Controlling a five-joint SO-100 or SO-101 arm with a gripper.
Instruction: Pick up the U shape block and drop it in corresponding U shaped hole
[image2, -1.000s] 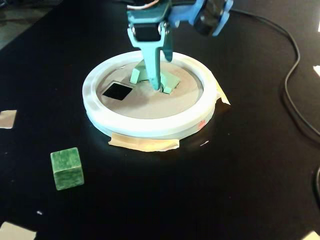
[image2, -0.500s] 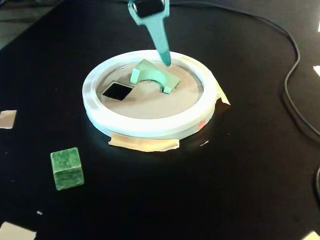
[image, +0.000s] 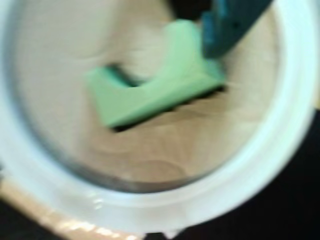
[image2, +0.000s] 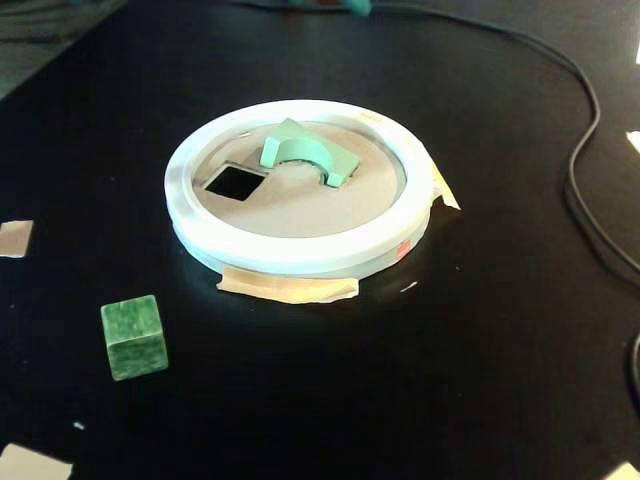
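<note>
Mint-green and matte, the U shape block (image2: 303, 153) sits on the tan disc (image2: 300, 205) inside the white ring (image2: 300, 250), tilted, with its arched notch facing down and toward the camera in the fixed view. It lies over the far part of the disc, where the U shaped hole (image: 197, 102) shows only as thin dark slivers along the block's lower edge in the wrist view; the block has not dropped flush into it. In that blurred wrist view the block (image: 155, 87) fills the middle of the ring, one corner just beside a dark teal finger (image: 230, 25) coming in from the top right. Only that one finger shows, so I cannot tell how wide the jaws stand; nothing is visibly held, and the finger's contact with the block is unclear. In the fixed view only a small teal scrap at the top edge shows of the arm. A plain square cutout (image2: 234, 182) lies just left of the block in the same disc. On the black table (image2: 480, 330), a darker mottled green cube (image2: 133, 336) stands well apart at lower left. Tan tape (image2: 290, 288) pokes out beneath the ring's near edge, and a black cable (image2: 585, 170) curves along the right.
</note>
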